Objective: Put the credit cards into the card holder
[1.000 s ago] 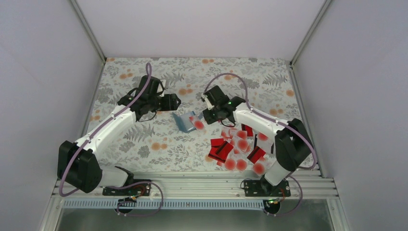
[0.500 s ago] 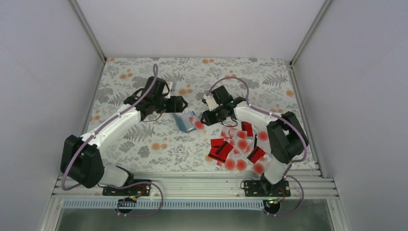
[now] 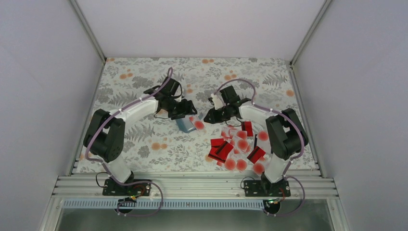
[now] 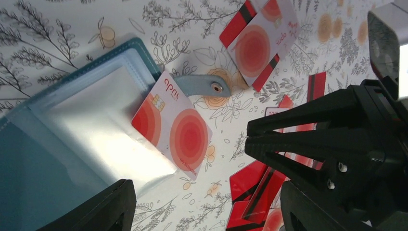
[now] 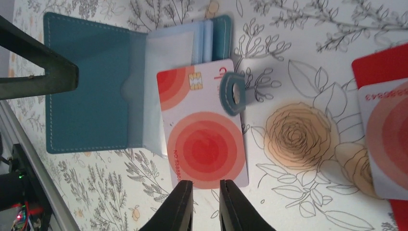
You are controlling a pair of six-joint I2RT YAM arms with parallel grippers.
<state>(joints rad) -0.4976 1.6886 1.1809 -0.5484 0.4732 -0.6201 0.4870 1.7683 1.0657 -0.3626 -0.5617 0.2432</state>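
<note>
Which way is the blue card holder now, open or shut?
Open. The card holder lies spread flat on the tablecloth, inner side up, with its clear sleeves showing and its snap strap undone.

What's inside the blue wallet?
The card holder lies open, showing clear plastic sleeves. One red-dot card lies on top of them, not tucked in. Anything deeper between the stacked sleeves is covered and cannot be seen.
</note>
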